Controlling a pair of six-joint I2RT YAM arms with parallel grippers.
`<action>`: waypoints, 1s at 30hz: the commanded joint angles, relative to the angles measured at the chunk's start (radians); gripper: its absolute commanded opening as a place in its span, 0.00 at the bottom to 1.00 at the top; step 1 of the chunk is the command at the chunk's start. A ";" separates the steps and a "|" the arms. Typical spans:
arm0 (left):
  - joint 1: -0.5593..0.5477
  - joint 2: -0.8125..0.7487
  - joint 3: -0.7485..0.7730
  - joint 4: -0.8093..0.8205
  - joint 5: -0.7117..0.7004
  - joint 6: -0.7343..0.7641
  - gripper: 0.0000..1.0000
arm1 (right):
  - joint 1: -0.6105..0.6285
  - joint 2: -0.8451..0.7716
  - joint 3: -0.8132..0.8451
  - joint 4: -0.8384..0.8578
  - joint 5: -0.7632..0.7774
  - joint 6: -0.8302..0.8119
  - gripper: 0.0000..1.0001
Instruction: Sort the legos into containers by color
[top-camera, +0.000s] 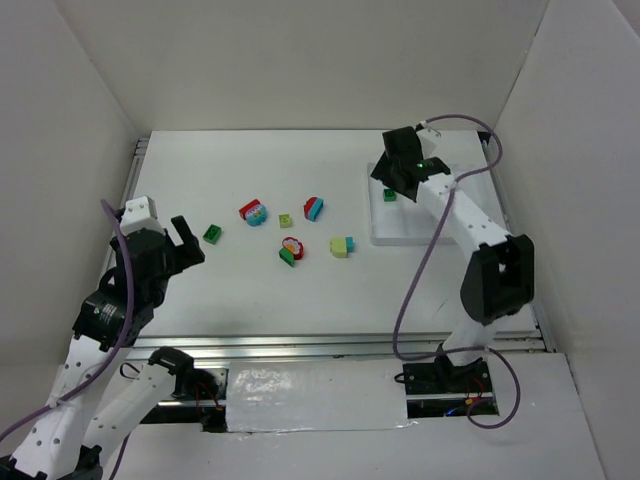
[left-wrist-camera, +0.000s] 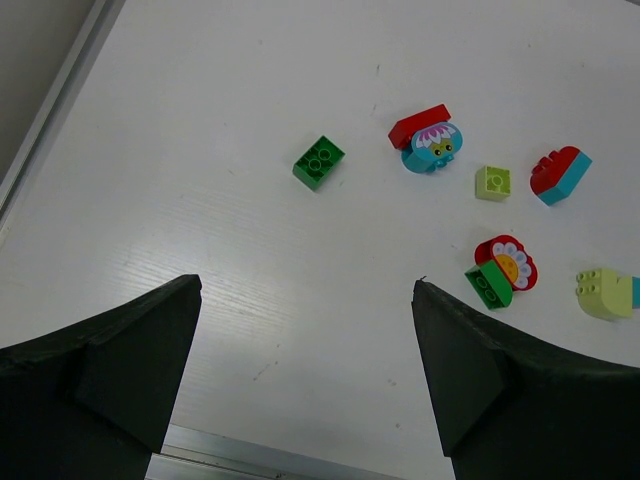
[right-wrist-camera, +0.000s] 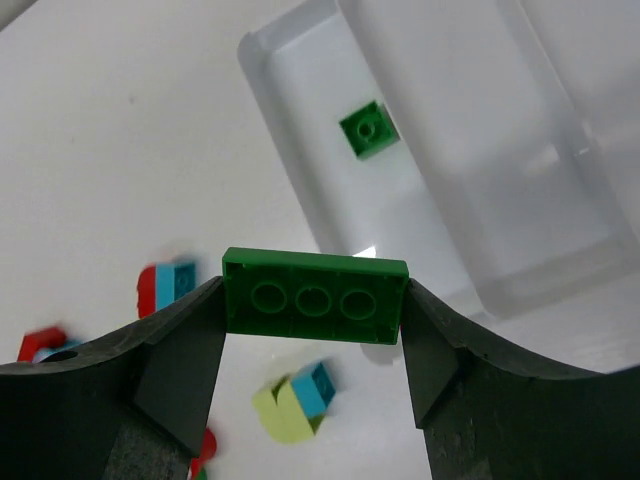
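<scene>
My right gripper (right-wrist-camera: 312, 300) is shut on a dark green brick (right-wrist-camera: 315, 297), pinched by its short ends and held in the air over the left edge of the white tray (right-wrist-camera: 400, 220). A small dark green brick (right-wrist-camera: 368, 131) lies in the tray's leftmost compartment. In the top view the right gripper (top-camera: 395, 180) hovers over the tray (top-camera: 410, 232). My left gripper (left-wrist-camera: 305, 290) is open and empty above bare table, near a dark green brick (left-wrist-camera: 319, 162). Beyond it lie a red-teal pair (left-wrist-camera: 427, 140), a small yellow-green brick (left-wrist-camera: 492, 182) and another red-teal pair (left-wrist-camera: 560, 174).
A red flower piece on a green brick (left-wrist-camera: 503, 268) and a yellow-green and teal pair (left-wrist-camera: 603, 293) lie mid-table, left of the tray. White walls enclose the table. A metal rail (top-camera: 350, 348) runs along its near edge.
</scene>
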 joint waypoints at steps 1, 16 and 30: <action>-0.006 -0.022 0.008 0.031 -0.020 0.011 0.99 | -0.040 0.179 0.137 -0.076 0.003 -0.042 0.00; -0.011 0.010 0.010 0.036 -0.001 0.018 1.00 | -0.089 0.416 0.317 -0.123 -0.046 -0.042 0.57; -0.011 0.016 0.017 0.016 -0.057 -0.004 1.00 | -0.056 0.347 0.296 -0.127 -0.070 -0.062 0.93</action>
